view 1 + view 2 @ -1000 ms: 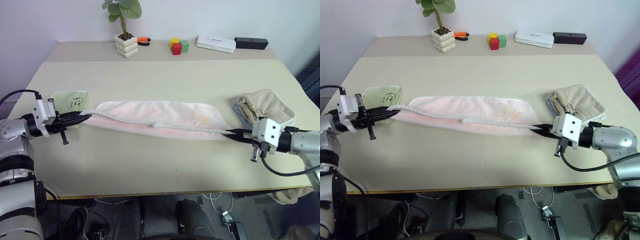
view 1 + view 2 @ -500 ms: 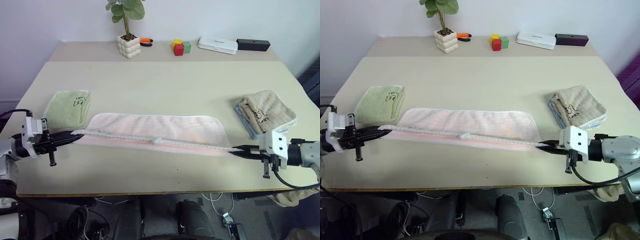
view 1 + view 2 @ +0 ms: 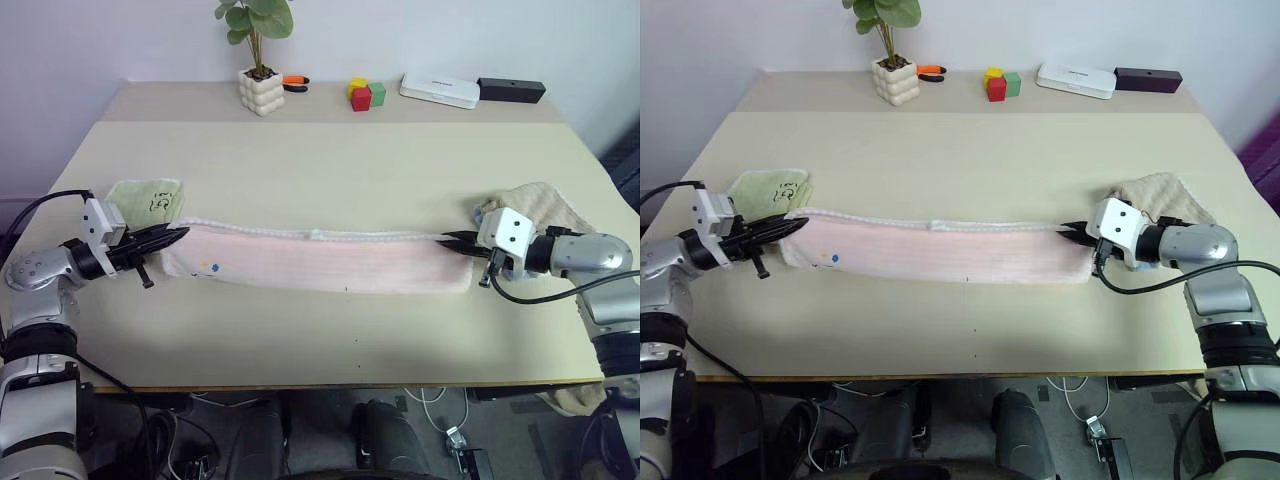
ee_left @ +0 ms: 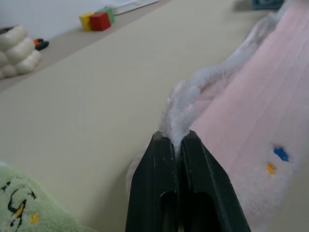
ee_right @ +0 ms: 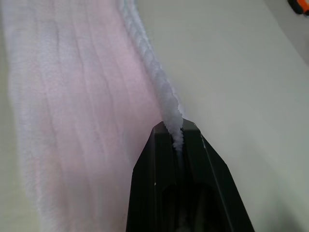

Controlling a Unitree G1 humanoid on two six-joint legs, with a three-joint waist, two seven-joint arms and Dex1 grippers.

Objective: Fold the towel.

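The towel lies stretched in a long narrow band across the tabletop, its long axis running side to side between the two arms. The left claw is clenched on the white scalloped edge at the left end; the right claw is clenched on the same edge at the right end. So the cloth runs inward from each claw toward the other, and each arm is nearest its own end. The pinched edge is the far long side, with the pink body lying toward the near edge of the tabletop. The next fold, I'd judge, goes end to end, along that long axis.

The top is smooth and beige. A green towel sits just behind the left claw, a tan towel behind the right one. Far back stand a potted plant, coloured blocks, a white box and a black box, well apart from the work.
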